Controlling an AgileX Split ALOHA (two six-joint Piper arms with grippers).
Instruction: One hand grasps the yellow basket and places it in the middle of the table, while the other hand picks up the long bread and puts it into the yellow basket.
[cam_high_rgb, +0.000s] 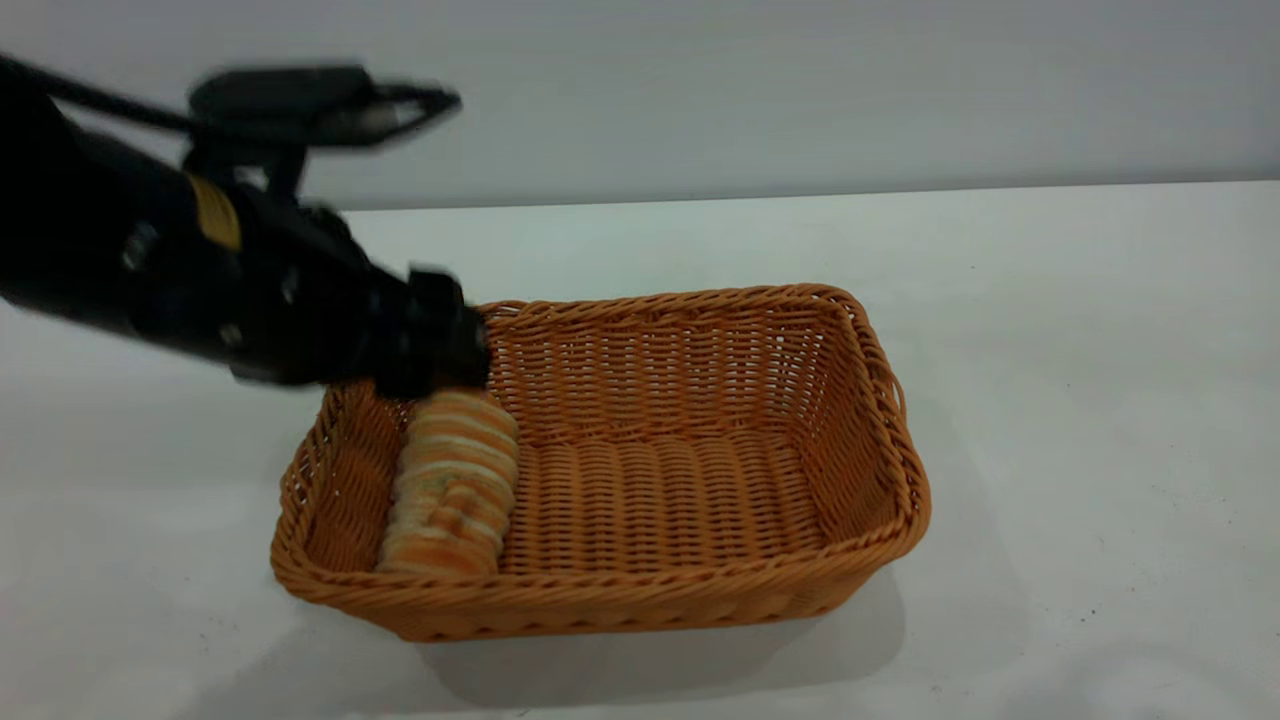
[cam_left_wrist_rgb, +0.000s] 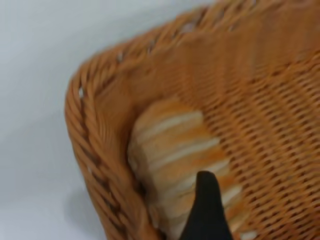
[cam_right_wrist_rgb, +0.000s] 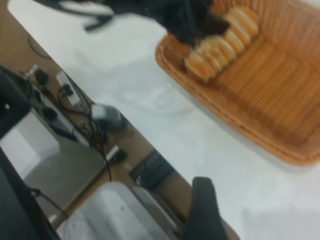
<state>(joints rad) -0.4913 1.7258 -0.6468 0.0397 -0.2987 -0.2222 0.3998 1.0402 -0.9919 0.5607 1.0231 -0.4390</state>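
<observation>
Here the left end effector (cam_high_rgb: 440, 350) is open at the striped golden oblong bread (cam_high_rgb: 452, 485), which lies in the woven orange-tan wicker basket (cam_high_rgb: 700, 590) on the white worktop (cam_high_rgb: 1080, 400); the right end effector's (cam_right_wrist_rgb: 202, 215) state I cannot tell.

Bright, even light; soft shadow under the yellow basket (cam_high_rgb: 690, 600); left arm (cam_high_rgb: 200, 270) motion-blurred.

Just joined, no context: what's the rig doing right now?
The left gripper is over the left end of the yellow basket, right at the top end of the long bread. The bread lies inside the basket along its left wall. The basket sits on the table. The fingers are open and don't grip the bread. The right gripper is off past the table's edge, away from the basket.
</observation>
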